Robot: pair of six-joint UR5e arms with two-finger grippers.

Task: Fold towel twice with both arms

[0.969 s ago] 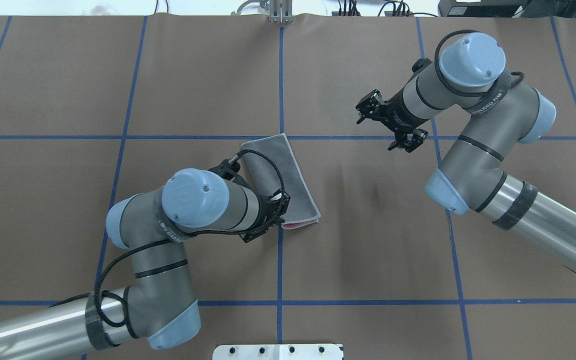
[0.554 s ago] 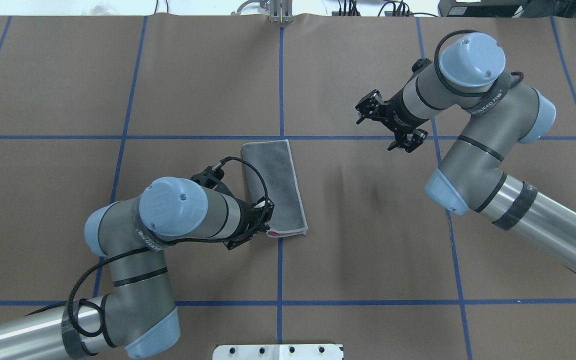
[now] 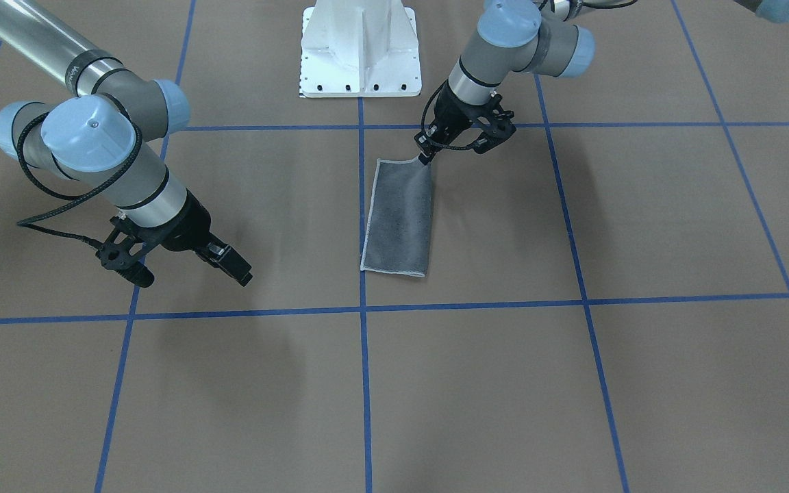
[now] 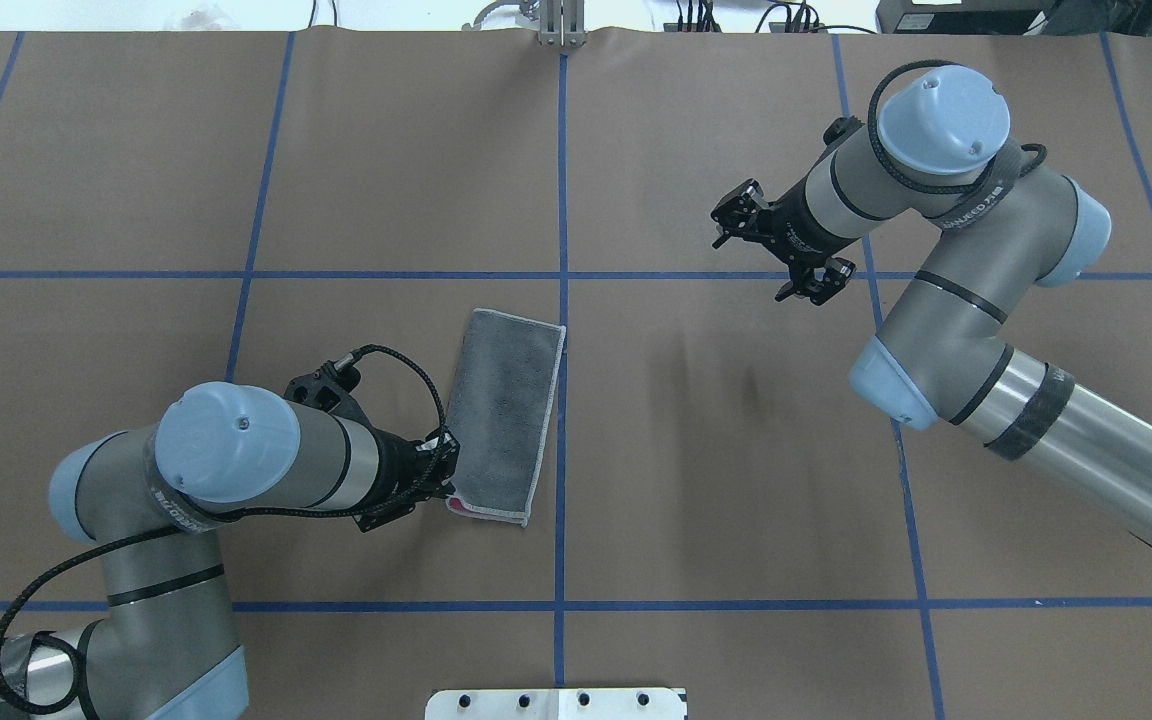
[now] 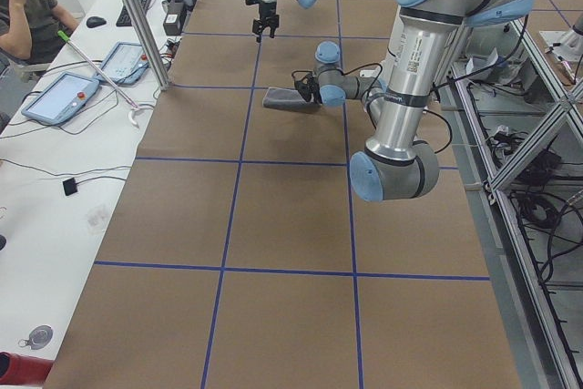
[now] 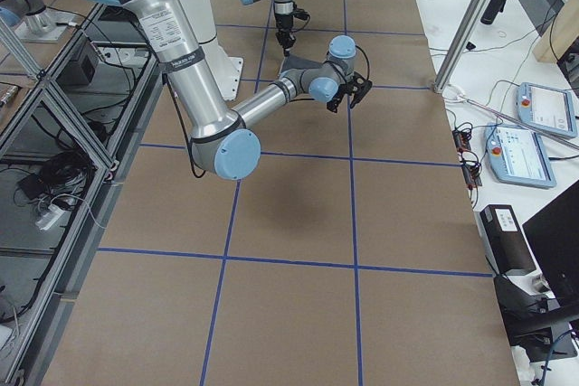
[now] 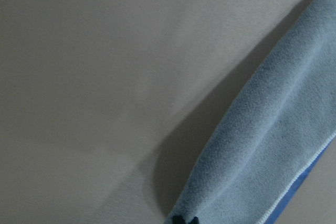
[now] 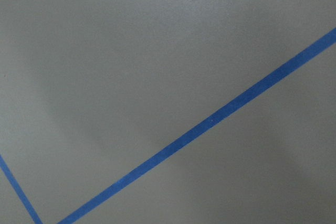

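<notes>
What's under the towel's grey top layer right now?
A thin pink strip of the towel peeks out at its robot-side end, beside the left gripper pinching that corner. The rest of the lower layer and the table paper beneath are covered.

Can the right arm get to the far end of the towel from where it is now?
Probably yes. The right gripper hangs open over the table off to the towel's side, and nothing lies between them. The left gripper pinches only the near corner, so the towel's far end lies free.
</notes>
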